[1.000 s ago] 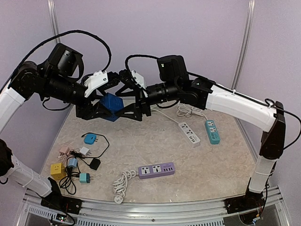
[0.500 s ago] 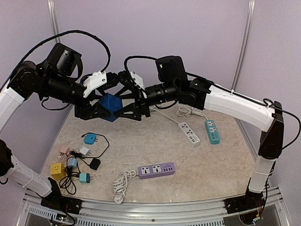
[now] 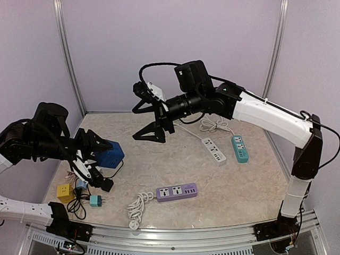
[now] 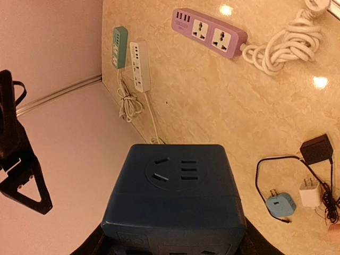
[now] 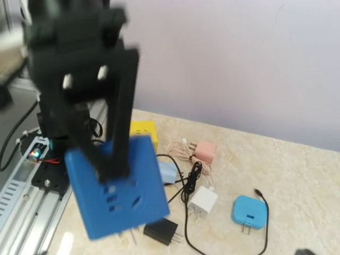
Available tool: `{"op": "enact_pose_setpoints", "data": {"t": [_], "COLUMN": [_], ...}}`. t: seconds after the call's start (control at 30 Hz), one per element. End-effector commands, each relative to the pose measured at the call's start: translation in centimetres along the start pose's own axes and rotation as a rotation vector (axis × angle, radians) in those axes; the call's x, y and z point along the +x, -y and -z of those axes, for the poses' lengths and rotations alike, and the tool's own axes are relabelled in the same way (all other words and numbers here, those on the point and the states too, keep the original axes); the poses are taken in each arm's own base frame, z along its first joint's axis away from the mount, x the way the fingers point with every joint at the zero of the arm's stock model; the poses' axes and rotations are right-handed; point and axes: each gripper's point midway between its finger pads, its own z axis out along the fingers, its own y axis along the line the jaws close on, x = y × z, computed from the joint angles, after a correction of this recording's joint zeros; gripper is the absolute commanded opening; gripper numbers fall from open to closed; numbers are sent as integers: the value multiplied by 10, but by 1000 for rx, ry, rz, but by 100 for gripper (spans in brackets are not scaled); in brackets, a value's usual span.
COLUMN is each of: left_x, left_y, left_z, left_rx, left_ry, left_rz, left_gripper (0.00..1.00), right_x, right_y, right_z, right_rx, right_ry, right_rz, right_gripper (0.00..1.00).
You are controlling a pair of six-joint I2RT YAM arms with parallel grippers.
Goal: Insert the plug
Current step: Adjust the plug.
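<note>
A blue cube plug adapter with socket slots on its faces hangs high over the table's left side, and my left gripper is shut on it. In the left wrist view the cube fills the bottom, with my left gripper holding its sides. In the right wrist view the cube shows with a black left finger across it. My right gripper hangs open in the air at the back, holding nothing. A purple power strip lies near the front.
White and teal power strips lie at the right. Loose chargers crowd the left front: a yellow cube, pink, white, light blue and black ones, with tangled cables. The purple strip's white cord is coiled in front.
The right gripper has opened and let go of the blue cube. The left arm has swung down and to the left with the cube, from mid-air at the back to high above the table near the chargers.
</note>
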Motion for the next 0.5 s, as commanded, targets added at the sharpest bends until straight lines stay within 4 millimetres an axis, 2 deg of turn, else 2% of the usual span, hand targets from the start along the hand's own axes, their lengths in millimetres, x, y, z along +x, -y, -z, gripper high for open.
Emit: {"op": "enact_pose_setpoints", "data": {"t": [0.0, 0.1, 0.27, 0.47], "left_x": [2, 1, -1, -4], "left_y": [-23, -16, -9, -7], "left_z": [-7, -15, -20, -21], "left_rx": [-170, -168, -162, -155], "left_ry": [-71, -71, -71, -66], "left_rz": [-517, -592, -636, -612], "left_gripper": [0, 0, 0, 0], "right_x": [14, 17, 20, 34], "right_y": [-12, -26, -35, -45], "right_z": [-13, -29, -54, -78], "right_rx": [-42, -58, -71, -106], "right_ry": [-78, -124, -165, -214], "right_rz": [-27, 21, 37, 61], "right_gripper": [100, 100, 100, 100]}}
